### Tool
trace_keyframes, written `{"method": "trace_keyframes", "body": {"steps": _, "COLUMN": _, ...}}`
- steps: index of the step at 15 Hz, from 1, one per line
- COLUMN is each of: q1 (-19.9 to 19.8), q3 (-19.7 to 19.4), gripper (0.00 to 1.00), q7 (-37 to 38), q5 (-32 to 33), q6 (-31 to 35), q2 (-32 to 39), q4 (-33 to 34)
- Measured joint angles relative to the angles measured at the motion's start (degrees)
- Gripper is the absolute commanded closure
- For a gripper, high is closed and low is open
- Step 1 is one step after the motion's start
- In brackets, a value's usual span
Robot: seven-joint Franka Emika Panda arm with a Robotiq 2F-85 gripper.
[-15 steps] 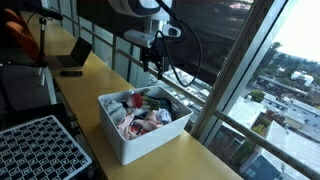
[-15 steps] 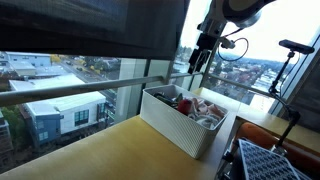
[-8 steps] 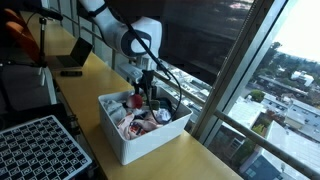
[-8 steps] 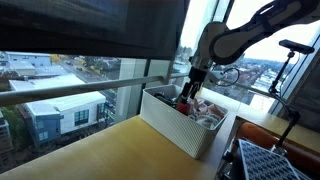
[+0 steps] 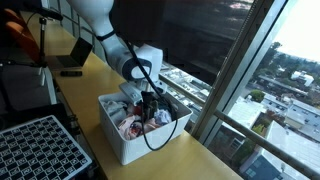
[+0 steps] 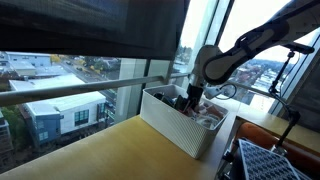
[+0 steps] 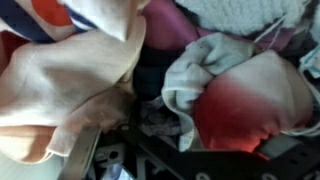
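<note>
The heap of crumpled cloths (image 5: 135, 122) lay in the white bin (image 5: 130, 148) on the wooden counter (image 6: 100, 150) beside the window. The arm arched over the bin, its wrist pointing steeply down, and the gripper (image 5: 152, 110) sat sunk among the fabric. In the wrist view, a cream cloth (image 7: 60, 90) lay on one side, a red-and-white cloth (image 7: 250, 100) on the other and a dark cloth (image 7: 150, 75) between them. Whether the jaws were parted or pinching anything could not be told.

An upper-floor office: laptop (image 5: 73, 56) on a counter (image 5: 85, 95) beside city-view windows (image 5: 255, 85).
</note>
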State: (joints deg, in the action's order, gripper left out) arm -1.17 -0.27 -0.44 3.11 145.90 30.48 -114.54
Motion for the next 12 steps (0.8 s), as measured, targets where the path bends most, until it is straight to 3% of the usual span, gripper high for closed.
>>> {"method": "trace_keyframes", "body": {"steps": 1, "q1": -0.3, "q3": 0.1, "gripper": 0.25, "q7": -0.1, "q5": -0.8, "q6": -0.2, "q2": 0.7, "q4": 0.2}}
{"method": "trace_keyframes", "body": {"steps": 2, "q1": -0.6, "q3": 0.3, "gripper": 0.26, "q7": -0.3, "q5": -1.8, "q6": -0.4, "q2": 1.2, "q4": 0.3}}
{"method": "trace_keyframes", "body": {"steps": 6, "q1": -2.0, "q3": 1.4, "gripper": 0.58, "q7": -1.5, "q5": -5.6, "q6": -3.8, "q2": 1.5, "q4": 1.3}}
{"method": "trace_keyframes", "body": {"steps": 12, "q1": -4.8, "q3": 1.4, "gripper": 0.99, "q7": -3.0, "q5": -10.2, "q6": -17.1, "q2": -1.5, "q4": 5.4}}
